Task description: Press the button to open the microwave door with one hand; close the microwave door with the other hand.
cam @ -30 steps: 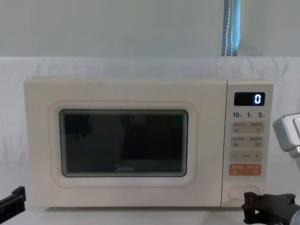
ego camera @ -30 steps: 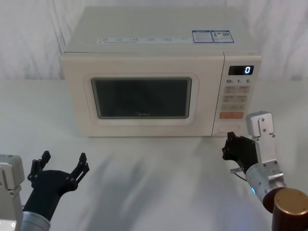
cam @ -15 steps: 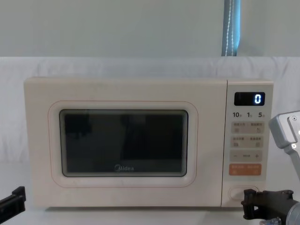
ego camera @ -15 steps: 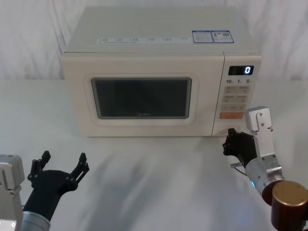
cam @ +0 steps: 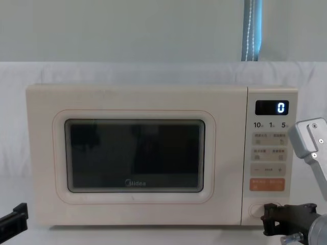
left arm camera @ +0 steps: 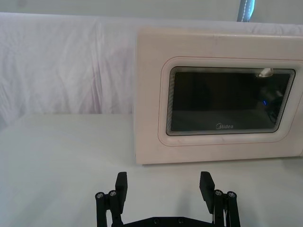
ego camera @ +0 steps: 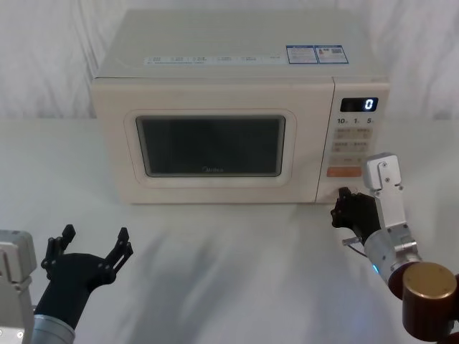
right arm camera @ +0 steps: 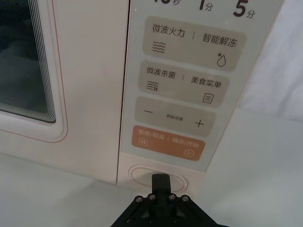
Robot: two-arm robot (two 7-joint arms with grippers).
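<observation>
The wide cream pill-shaped button (right arm camera: 158,177) with its raised oval rim sits at the bottom of the narrow cream control panel (ego camera: 353,147), at the lower right corner of the cream microwave's (ego camera: 237,43) front. Above it on the panel come the orange rectangular key (right arm camera: 166,144), the cream keys, and a dark display (cam: 272,107) reading 0. The black right tool (right arm camera: 160,182) is at the button: in the right wrist view its fingers (right arm camera: 160,181) are drawn together into 1 narrow tip that points at the middle of the oval and appears to touch it, though actual contact cannot be told for certain. In the chest view this right tool (cam: 267,211) covers most of the button, and in the head view it (ego camera: 341,204) sits low against the panel's bottom edge.

The large cream microwave door (ego camera: 208,143) with its dark rounded window (cam: 134,155) and small "Midea" logo (left arm camera: 224,126) lies flush with the front, closed.

The black left tool (ego camera: 92,245) hovers low over the white counter (ego camera: 237,265), well apart from the microwave and in front of its left side, its 2 fingers (left arm camera: 121,182) spread wide with nothing between them.
</observation>
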